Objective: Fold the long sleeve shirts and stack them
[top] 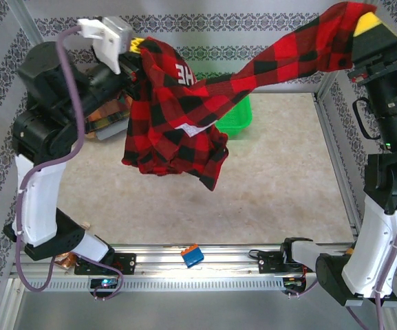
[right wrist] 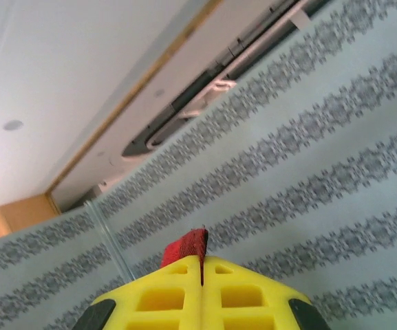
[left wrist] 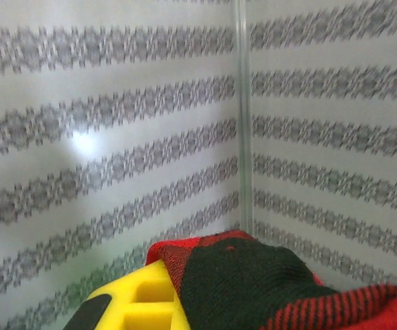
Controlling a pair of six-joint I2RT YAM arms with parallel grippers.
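Note:
A red-and-black check long sleeve shirt (top: pixel 174 120) with white lettering hangs in the air above the table. My left gripper (top: pixel 137 47) is shut on its upper edge at the back left. One sleeve (top: pixel 287 55) stretches up and right to my right gripper (top: pixel 365 25), which is shut on its end. In the left wrist view the fabric (left wrist: pixel 253 289) bunches over one yellow finger (left wrist: pixel 140 302) and hides the other. In the right wrist view a red tip of cloth (right wrist: pixel 188 246) sticks out between the closed yellow fingers (right wrist: pixel 170 295). Folded plaid shirts (top: pixel 106 118) lie behind the left arm, partly hidden.
A green basket (top: pixel 238 113) stands at the back of the table, behind the hanging shirt. A small blue and orange object (top: pixel 192 256) sits on the front rail. The beige tabletop (top: pixel 274 185) lies below the shirt, framed by metal rails (top: pixel 336 151).

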